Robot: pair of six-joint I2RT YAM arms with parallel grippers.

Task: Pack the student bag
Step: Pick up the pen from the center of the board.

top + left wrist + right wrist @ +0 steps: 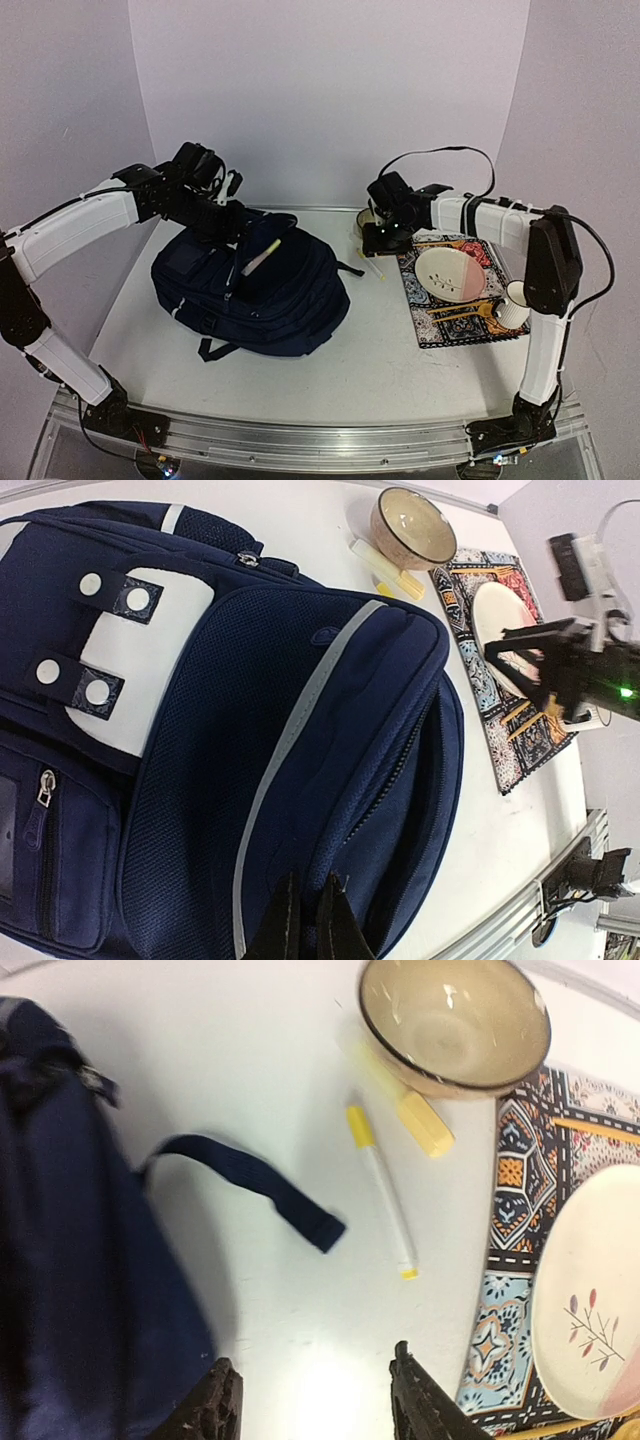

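The student bag (250, 290), dark navy with a grey stripe and a light patch (150, 670), lies flat on the left half of the table. My left gripper (225, 215) is at its far top edge, shut on a fold of fabric beside the open zipper (310, 920). My right gripper (383, 240) hangs open over bare table right of the bag, with nothing between its fingers (318, 1405). Just beyond it lie a white marker with a yellow cap (380, 1185) and a loose bag strap (250, 1185).
A tan bowl (455, 1020) stands at the back with a yellow stick (425, 1125) against it. A patterned placemat (440, 325) on the right carries a plate (450, 272), chopsticks (460, 310) and a white cup (515, 305).
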